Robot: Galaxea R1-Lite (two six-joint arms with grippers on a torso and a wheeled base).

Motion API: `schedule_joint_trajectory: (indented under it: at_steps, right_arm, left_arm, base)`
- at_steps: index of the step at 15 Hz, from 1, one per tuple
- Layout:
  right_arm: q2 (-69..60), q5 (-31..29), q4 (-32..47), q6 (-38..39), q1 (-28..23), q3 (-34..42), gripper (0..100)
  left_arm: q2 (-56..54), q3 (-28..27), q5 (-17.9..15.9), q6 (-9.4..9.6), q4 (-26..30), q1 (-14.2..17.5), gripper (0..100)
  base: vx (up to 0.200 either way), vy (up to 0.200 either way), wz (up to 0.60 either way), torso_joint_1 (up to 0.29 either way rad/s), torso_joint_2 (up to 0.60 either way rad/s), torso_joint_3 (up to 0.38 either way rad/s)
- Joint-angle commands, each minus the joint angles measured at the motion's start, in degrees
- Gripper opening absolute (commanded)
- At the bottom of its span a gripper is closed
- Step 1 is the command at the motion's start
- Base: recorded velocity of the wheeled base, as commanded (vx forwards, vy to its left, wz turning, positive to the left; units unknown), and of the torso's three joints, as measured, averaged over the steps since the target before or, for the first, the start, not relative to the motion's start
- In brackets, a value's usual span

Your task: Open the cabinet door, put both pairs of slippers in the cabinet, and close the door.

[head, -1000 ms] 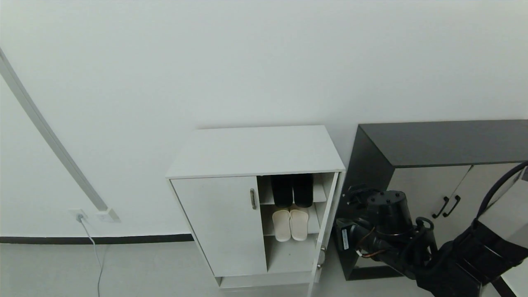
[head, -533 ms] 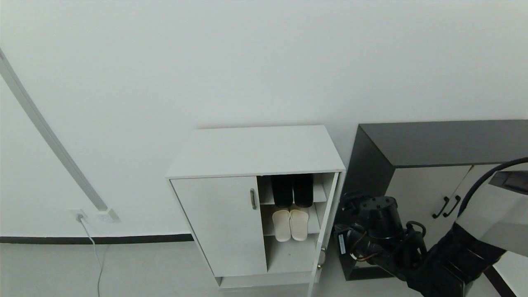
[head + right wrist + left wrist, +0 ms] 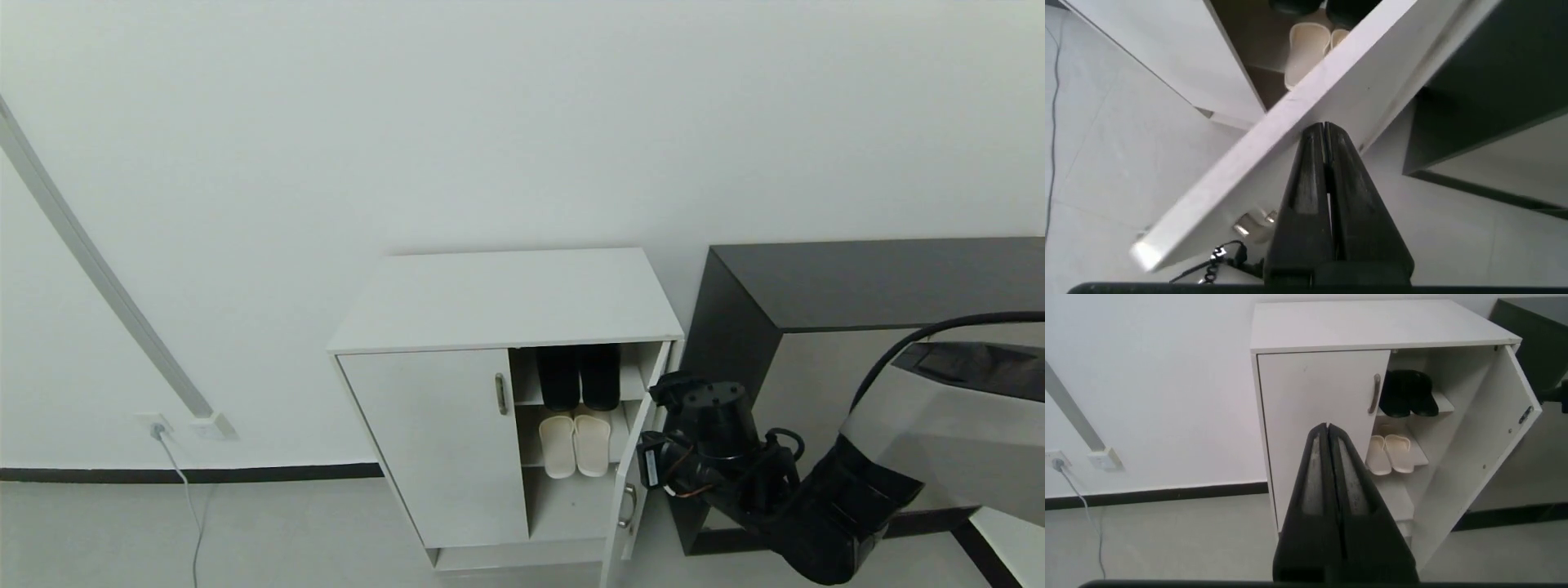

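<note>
Right arm is swinging leftward, pressed-together right gripper (image 3: 1325,126) pushing white wooden cabinet door (image 3: 633,461) inward (left gripper (image 3: 1327,429) likewise closed, hanging back); black slippers (image 3: 578,376), cream slippers (image 3: 575,445) sitting on inner shelves.

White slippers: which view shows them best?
Head view: both white slippers show whole, from the front. The left wrist view shows them whole but at an angle; in the right wrist view the open door hides part.

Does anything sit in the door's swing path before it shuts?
Nothing visible blocks it. The black slippers and white slippers lie on shelves inside the cabinet; the right hand is at the open door's outer side.
</note>
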Motion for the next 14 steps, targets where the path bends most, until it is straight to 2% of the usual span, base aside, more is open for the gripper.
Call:
schedule_joint_trajectory:
  at_steps: [1,14]
  right_arm:
    - [2.5,0.0,0.0,-0.1,0.0,-2.0,0]
    - [13.6,0.3,0.2,-0.2,-2.0,-20.2,0]
  left_arm:
    - [0.1,0.0,0.0,0.00,0.0,0.0,0]
    - [0.1,0.0,0.0,0.09,0.0,0.0,0]
  base:
    - [0.000,0.000,0.00,0.000,0.00,0.000]
    - [0.000,0.000,0.00,0.000,0.00,0.000]
